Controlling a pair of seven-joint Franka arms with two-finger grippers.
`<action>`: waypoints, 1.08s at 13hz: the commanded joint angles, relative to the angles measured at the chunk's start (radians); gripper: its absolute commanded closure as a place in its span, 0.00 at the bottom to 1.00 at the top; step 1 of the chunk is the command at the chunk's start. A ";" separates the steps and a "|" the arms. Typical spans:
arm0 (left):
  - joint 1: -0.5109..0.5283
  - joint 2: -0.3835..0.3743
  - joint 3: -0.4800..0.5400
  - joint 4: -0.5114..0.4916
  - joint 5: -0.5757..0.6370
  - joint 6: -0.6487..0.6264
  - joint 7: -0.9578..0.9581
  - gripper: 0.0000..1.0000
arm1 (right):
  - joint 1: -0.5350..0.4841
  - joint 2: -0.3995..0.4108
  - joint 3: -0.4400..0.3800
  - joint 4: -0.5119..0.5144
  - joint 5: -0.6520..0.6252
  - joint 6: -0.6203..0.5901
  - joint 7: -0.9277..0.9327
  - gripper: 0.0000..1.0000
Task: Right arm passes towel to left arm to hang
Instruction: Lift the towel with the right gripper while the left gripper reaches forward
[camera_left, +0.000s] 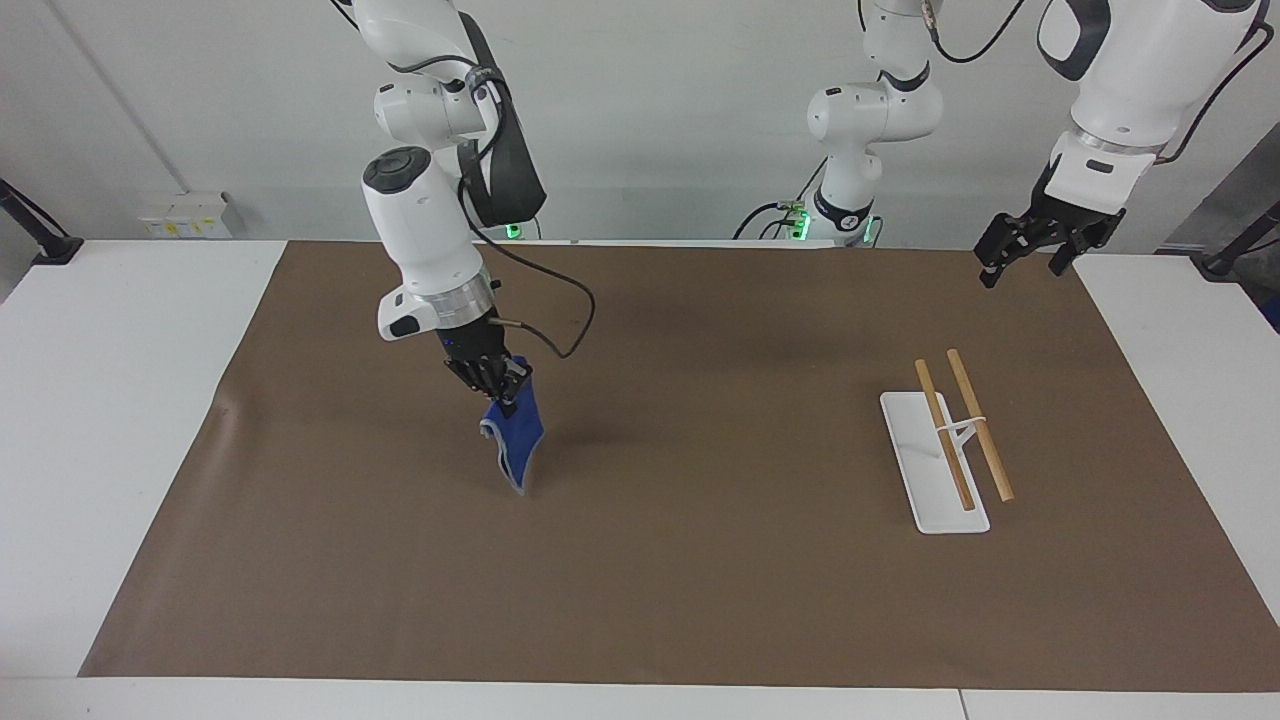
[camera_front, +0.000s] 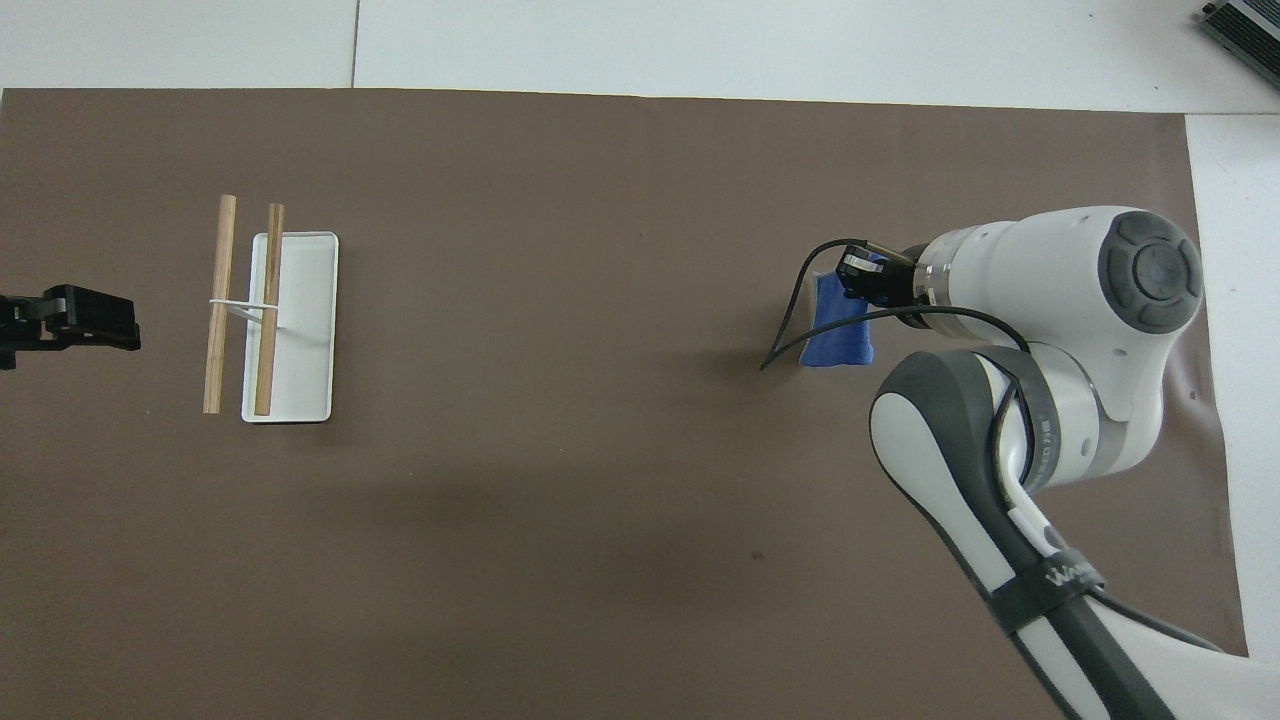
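Note:
My right gripper (camera_left: 503, 389) is shut on the blue towel (camera_left: 515, 440) and holds it in the air over the brown mat, toward the right arm's end of the table. The towel hangs down from the fingers, clear of the mat; it also shows in the overhead view (camera_front: 838, 335) under the right gripper (camera_front: 858, 283). My left gripper (camera_left: 1030, 250) waits raised over the mat's edge at the left arm's end, and it shows at the edge of the overhead view (camera_front: 60, 325). The hanging rack (camera_left: 957, 428) has two wooden bars on a white base (camera_front: 300, 330).
A brown mat (camera_left: 700, 560) covers the middle of the white table. A loose black cable (camera_left: 560, 325) loops off the right wrist. The mat's edge by the right arm's end is slightly lifted (camera_front: 1215, 400).

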 joint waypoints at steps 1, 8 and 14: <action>0.011 -0.029 -0.005 -0.032 -0.014 0.008 0.008 0.00 | 0.019 -0.013 0.018 0.038 0.105 -0.022 0.104 1.00; -0.018 -0.031 -0.031 -0.028 -0.046 -0.007 0.006 0.00 | 0.097 -0.002 0.045 0.150 0.214 -0.002 0.365 1.00; -0.024 -0.083 -0.032 -0.148 -0.305 0.120 -0.044 0.00 | 0.110 0.025 0.078 0.218 0.334 0.008 0.582 1.00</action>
